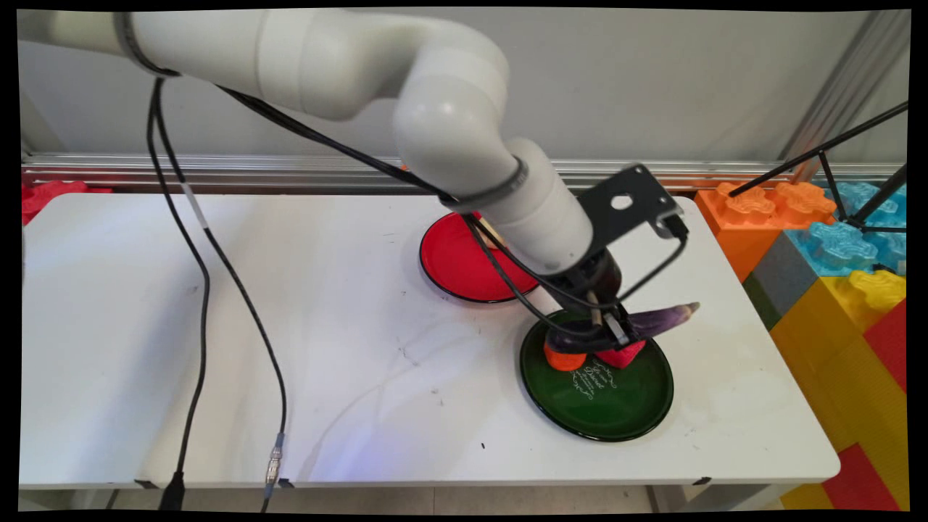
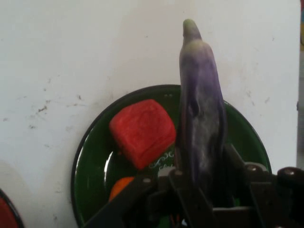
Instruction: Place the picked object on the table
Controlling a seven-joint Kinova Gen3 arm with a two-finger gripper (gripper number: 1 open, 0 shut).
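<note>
Claw (image 1: 612, 330) clamped on purple eggplant (image 1: 656, 321), over green plate's far rim.

Near to far, main view: green plate (image 1: 605, 413) sits on white counter (image 1: 290, 348) at about 4 o'clock from counter centre, white script on its middle. On its far half lie an orange piece (image 1: 562, 359) and a red cube (image 1: 622, 355), side by side, just under the claw. Eggplant (image 2: 202, 123) gripped about its middle, lying roughly level above the plate, pale tip pointing to 3 o'clock past the rim. Hand view: red cube (image 2: 142, 133) left of eggplant, orange piece (image 2: 121, 186) below it. Red plate (image 1: 457, 264) at 10 o'clock from green plate, close by, partly behind the arm. Coloured blocks (image 1: 834, 246) off the counter's right edge.
</note>
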